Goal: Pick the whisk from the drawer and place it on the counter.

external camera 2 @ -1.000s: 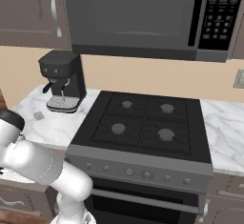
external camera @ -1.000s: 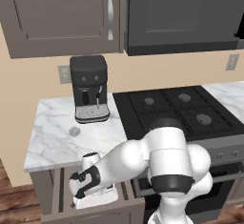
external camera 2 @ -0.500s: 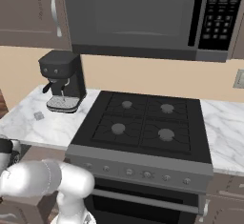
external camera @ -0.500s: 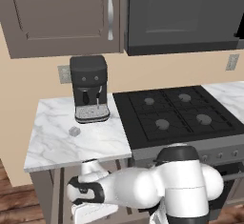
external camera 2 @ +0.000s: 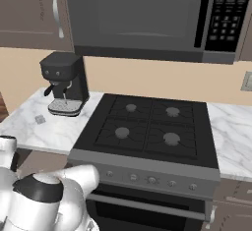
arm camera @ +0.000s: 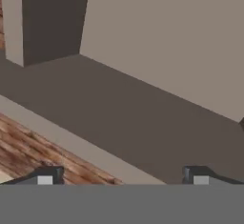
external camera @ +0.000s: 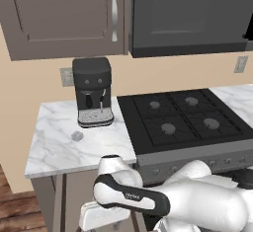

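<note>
Home kitchen, rendered sim. Evidence: black four-burner stovetop (external camera: pixel 185 120) with a knob row and oven front below, black microwave (external camera 2: pixel 227 18) with keypad mounted above it, taupe upper cabinets (external camera: pixel 64 16) with metal bar handles. White marble tabletop (external camera: pixel 59 144) on matching base cabinets carries a black coffee machine (external camera: pixel 93 92). Beige wall with a grey outlet plate (external camera: pixel 66 76) behind the machine, second outlet (external camera: pixel 240 64) right of the stove. Wood-plank floor (external camera: pixel 17 213) at lower left.
</note>
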